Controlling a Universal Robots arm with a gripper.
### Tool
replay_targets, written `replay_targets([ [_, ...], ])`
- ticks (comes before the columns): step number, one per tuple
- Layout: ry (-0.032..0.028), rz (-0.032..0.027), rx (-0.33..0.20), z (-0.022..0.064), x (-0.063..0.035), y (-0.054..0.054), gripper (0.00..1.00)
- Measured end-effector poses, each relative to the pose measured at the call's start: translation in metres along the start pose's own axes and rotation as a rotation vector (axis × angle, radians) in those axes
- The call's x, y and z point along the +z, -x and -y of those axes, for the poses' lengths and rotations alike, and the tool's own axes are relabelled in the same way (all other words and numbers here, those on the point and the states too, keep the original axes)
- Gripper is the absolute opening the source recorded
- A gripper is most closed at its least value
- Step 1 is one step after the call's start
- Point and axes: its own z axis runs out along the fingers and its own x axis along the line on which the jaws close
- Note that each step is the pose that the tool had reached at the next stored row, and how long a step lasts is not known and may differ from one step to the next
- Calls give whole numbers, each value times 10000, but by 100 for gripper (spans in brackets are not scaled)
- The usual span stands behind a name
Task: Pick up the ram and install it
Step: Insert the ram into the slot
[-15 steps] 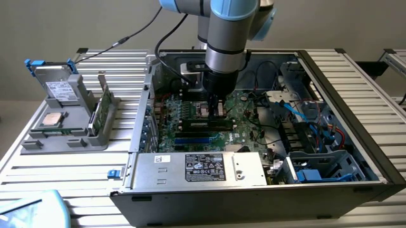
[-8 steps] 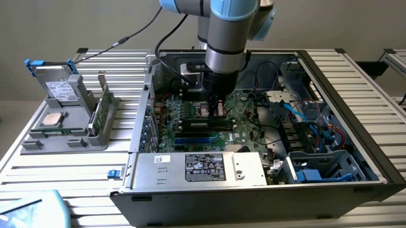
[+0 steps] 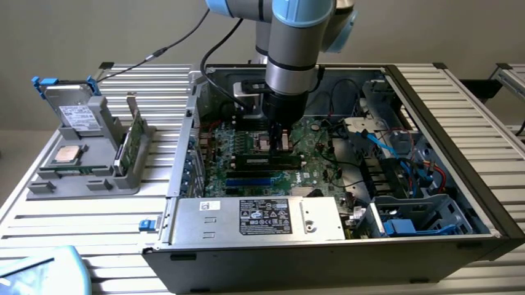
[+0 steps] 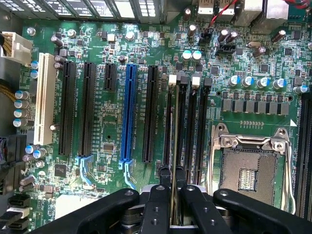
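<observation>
One arm (image 3: 291, 55) reaches down into one open case (image 3: 328, 264), which lies on the table (image 3: 74, 227). The hand (image 3: 277, 146) is narrow. In the wrist view its two fingers (image 4: 158, 204) press from both sides on the ram (image 4: 171, 207), which is seen there on its thin edge. The ram is in line with the memory slot that is nearest to the long card slots, but I cannot tell if it sits fully in that slot. In the exterior view the ram shows as a dark bar just under the hand, near the middle of the board (image 3: 316, 138). On the board I count four memory slots (image 4: 192, 131), two with white latches and two with black ones. Beside them are one blue slot (image 4: 129, 112), one white slot (image 4: 45, 97) and four black slots (image 4: 68, 107), three long and one short. There is also one socket (image 4: 251, 170) with a metal frame. The case holds the board, one silver supply (image 3: 262, 218) with a label at 6 o'clock, and blue cables (image 3: 394, 147) and one cage (image 3: 418, 215) at about 4 o'clock. At 9 o'clock from the case in the exterior view, one grey holder (image 3: 49, 184) stands on the table. It holds four things: one drive (image 3: 74, 114), one silver chip (image 3: 70, 155), one green stick and one green card with a metal bracket.
</observation>
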Motion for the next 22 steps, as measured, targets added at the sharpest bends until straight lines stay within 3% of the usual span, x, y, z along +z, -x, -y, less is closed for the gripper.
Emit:
replay_targets([
  [22,12,-129,1,0,0,1,14],
])
